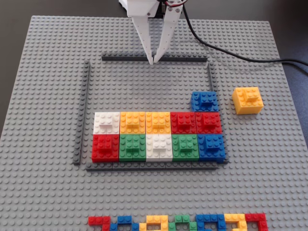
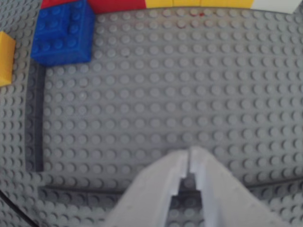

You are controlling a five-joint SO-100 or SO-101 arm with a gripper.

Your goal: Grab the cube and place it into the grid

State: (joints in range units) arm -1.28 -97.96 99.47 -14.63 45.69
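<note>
Presently, the gripper [image 1: 153, 60] is recorded with fingers pressed together, holding nothing, its tips over the grid's [image 1: 81, 120] top bar. The cube [image 1: 248, 100] is listed outside the grid, just right of its right bar, near the blue block [image 1: 204, 101]. Risk noted: a descent begun too close to the right bar could nudge the bar or the blue block; a skewed grasp could be caused by the cube's slight rotation. Appearance: yellow-orange, square, studded, with a smaller raised brick on top.
</note>
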